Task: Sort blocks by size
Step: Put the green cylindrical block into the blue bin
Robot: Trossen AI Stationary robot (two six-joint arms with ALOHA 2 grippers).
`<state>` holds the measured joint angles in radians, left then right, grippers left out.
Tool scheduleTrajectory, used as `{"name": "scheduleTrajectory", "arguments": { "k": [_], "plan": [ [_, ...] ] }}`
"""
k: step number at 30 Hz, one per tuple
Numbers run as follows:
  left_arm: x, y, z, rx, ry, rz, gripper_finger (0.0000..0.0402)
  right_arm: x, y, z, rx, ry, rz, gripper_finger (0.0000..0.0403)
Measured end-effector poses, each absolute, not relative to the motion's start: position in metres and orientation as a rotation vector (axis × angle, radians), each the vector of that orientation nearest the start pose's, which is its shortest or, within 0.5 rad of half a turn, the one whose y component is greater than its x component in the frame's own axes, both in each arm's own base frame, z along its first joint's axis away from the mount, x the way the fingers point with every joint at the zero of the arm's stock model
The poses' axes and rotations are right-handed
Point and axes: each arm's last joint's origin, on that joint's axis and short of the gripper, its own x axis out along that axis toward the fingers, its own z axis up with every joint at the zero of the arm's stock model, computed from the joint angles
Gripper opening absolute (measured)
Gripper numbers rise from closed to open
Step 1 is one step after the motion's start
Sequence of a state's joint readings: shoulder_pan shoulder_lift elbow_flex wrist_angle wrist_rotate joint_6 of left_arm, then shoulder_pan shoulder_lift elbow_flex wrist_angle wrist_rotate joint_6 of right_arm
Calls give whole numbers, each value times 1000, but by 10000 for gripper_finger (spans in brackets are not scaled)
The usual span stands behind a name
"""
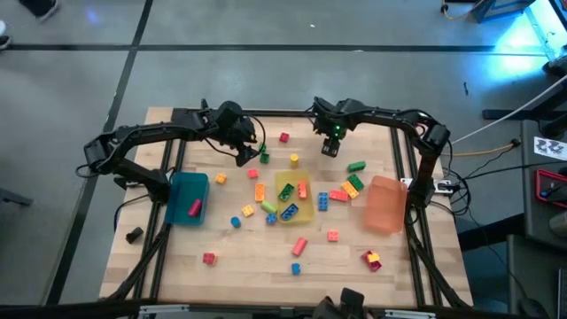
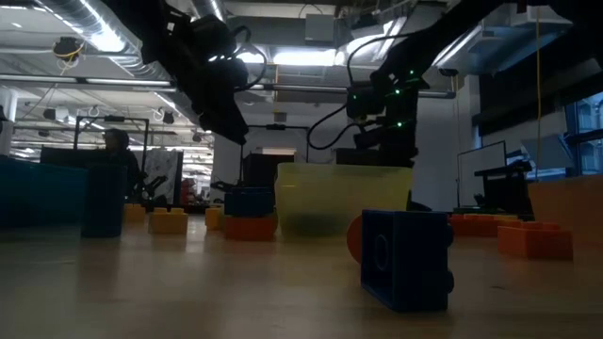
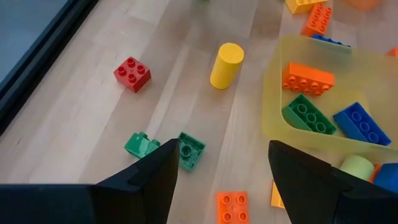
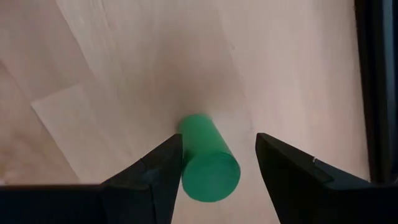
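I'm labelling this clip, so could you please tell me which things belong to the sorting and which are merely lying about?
Job: blocks; green cylinder between right pincer fingers; blue bin, yellow bin, orange bin.
Lying about: black object at the table's left edge.

Blocks (image 1: 288, 190) in middle bin (image 1: 307, 213)
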<state>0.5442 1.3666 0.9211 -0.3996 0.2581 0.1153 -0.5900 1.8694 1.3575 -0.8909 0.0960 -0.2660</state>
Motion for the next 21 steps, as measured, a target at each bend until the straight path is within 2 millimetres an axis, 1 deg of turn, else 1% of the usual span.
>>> {"name": "scheduleTrajectory", "arguments": {
  "k": [17,21],
  "plan": [
    [241,137,239,-233,791,227,232,292,-198,191,191,1476,-392,203],
    [241,137,239,-232,791,226,232,291,-198,184,205,1521,-387,187]
  ]
}}
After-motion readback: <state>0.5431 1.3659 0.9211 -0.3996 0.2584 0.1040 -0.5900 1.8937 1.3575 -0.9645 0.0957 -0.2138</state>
